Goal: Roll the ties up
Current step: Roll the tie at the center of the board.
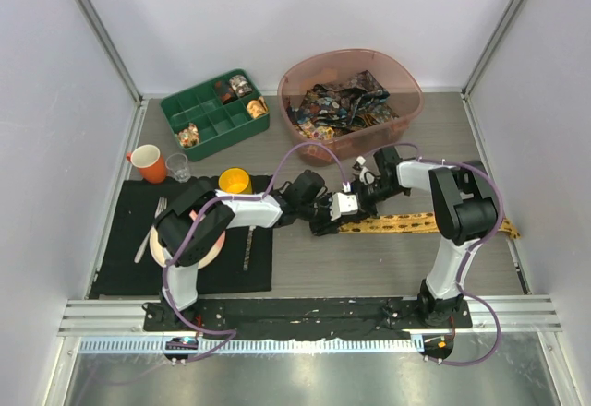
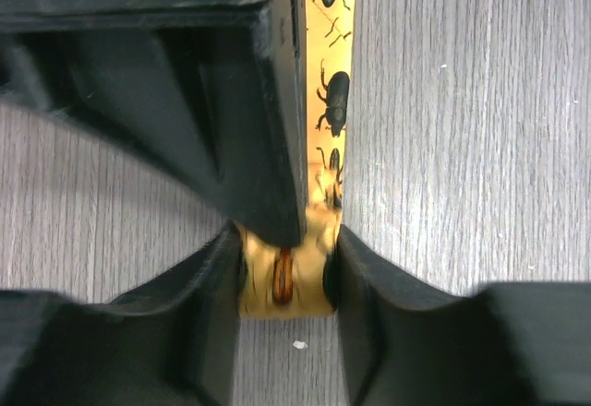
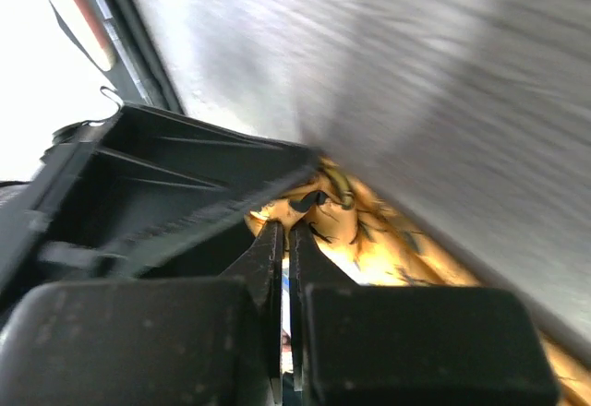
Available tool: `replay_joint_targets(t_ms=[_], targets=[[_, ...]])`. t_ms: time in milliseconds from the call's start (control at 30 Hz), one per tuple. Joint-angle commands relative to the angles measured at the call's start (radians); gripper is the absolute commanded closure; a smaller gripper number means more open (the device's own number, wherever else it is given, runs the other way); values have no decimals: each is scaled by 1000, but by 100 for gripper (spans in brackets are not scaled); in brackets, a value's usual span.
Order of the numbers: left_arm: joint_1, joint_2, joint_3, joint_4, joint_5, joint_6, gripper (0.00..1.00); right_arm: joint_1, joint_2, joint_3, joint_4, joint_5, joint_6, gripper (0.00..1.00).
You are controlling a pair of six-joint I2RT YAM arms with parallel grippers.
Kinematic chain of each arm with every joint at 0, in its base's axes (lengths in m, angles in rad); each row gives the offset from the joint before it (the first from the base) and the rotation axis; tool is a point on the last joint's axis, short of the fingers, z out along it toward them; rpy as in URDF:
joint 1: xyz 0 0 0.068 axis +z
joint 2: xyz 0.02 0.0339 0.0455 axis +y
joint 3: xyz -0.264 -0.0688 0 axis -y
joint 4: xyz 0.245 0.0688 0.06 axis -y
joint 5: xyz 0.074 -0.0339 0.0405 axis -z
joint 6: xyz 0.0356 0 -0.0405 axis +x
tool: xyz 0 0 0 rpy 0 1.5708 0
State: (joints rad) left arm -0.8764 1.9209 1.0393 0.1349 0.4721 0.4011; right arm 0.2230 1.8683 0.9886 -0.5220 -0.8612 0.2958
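Note:
A yellow-orange tie printed with dark beetles lies flat across the table, running right from the two grippers. In the left wrist view its near end fills the gap between my left gripper's fingers, which press on both of its edges. My right gripper comes down onto the same end with its jaws together, nipping a rumpled fold of the tie. From above the two grippers meet at mid-table, left gripper against right gripper. Dark many-coloured ties lie heaped in a bin.
The pink bin stands at the back right and a green compartment tray at the back left. An orange mug, a glass and a yellow cup border a black mat holding a plate and fork.

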Motion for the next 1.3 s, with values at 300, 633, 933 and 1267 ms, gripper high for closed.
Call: replay_joint_targets(t_ms=[300, 633, 933, 1267], targets=[[57, 4, -214, 281, 126, -97, 29, -117, 86, -80, -50, 188, -135, 99], [47, 107, -144, 454, 137, -186, 24, -154, 80, -74, -75, 248, -161, 99], [17, 181, -81, 500, 161, -173, 32, -172, 83, -62, -90, 312, -156, 99], [-13, 168, -62, 462, 155, -189, 34, -125, 101, -39, -78, 309, -126, 100]])
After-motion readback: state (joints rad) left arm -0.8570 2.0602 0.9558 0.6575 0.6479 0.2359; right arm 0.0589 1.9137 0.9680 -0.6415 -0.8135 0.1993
